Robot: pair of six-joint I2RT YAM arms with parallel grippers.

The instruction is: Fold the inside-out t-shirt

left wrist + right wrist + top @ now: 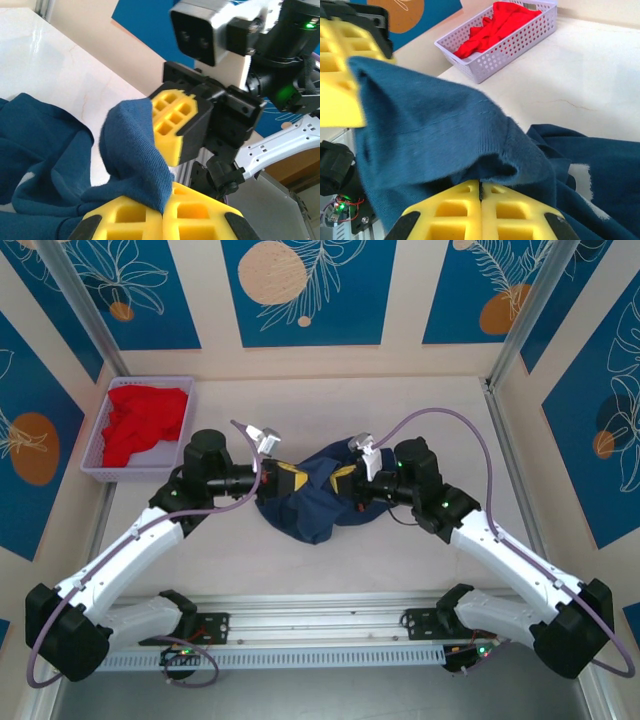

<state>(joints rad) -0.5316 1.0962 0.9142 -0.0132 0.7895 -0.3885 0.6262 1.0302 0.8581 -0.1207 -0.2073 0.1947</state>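
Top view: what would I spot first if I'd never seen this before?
Two yellow-padded tools meet in the middle: the left tool and the right tool are both shut on a bunched navy t-shirt. Next comes the bright red garment in the lilac basket at the far left corner.

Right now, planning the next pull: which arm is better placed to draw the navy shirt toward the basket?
Left, likely: the left gripper is shut on the t-shirt on the basket side; the right gripper, also gripping it, would have to cross over.
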